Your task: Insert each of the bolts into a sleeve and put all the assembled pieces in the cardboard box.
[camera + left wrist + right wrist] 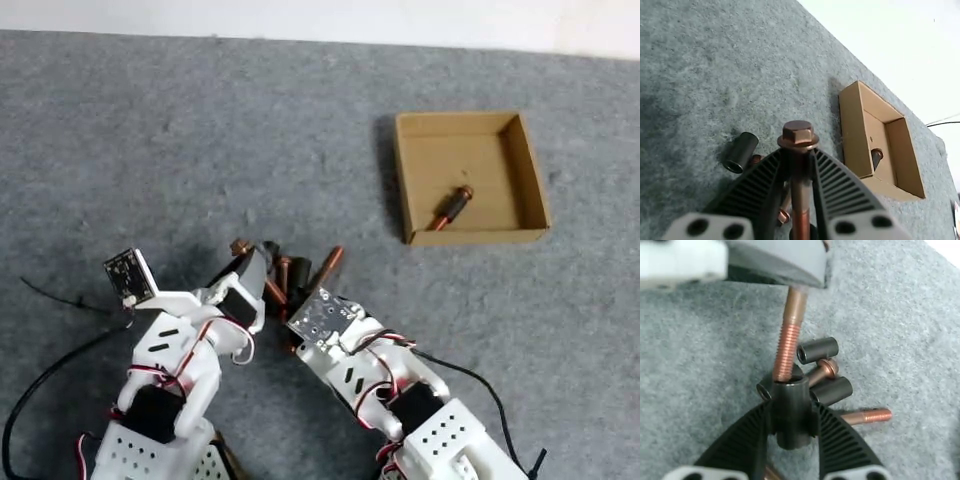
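My left gripper [798,156] is shut on a copper bolt [798,136], its hex head just beyond the fingertips. My right gripper [790,407] is shut on a black sleeve [790,415] held upright. The bolt's threaded tip [784,357] sits at the sleeve's open mouth, slightly tilted. In the high view both grippers [258,275] [296,308] meet over a small pile of parts at the table's middle front. The cardboard box [412,180] lies at the back right with one assembled piece [452,208] inside.
Loose black sleeves [818,350] [832,390] and copper bolts [865,416] [325,265] lie on the grey carpet just under and beyond the grippers. Another sleeve [740,151] lies on its side. A black cable [50,298] trails at the left.
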Motion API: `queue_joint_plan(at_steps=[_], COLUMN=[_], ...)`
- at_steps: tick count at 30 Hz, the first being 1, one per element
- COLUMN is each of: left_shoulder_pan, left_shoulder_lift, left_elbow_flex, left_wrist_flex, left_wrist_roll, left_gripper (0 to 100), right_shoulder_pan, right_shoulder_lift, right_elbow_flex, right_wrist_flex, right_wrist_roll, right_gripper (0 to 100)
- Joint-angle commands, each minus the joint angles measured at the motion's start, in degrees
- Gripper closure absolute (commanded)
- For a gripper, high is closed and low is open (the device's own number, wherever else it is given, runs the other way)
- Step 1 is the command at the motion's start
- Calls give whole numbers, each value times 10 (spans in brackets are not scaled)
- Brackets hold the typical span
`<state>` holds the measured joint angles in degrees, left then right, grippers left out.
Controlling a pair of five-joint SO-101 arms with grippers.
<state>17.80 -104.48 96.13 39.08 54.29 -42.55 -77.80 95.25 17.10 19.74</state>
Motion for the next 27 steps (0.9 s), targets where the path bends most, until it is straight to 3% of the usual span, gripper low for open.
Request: queue_joint_plan(at_steps=[1,27], left_shoulder_pan=[-10,-30], left_shoulder_lift=[-3,-3], left_elbow_flex=[1,-5], left_wrist_flex=[-3,-10], left_wrist_roll=[0,0], left_gripper=[993,993], right_shoulder_pan=[-12,-36], right_shoulder_lift=[-14,-14], right_elbow_flex=[-6,-3], right_wrist_flex=[-15,-15], right_wrist_roll=[4,4], right_gripper=[995,995])
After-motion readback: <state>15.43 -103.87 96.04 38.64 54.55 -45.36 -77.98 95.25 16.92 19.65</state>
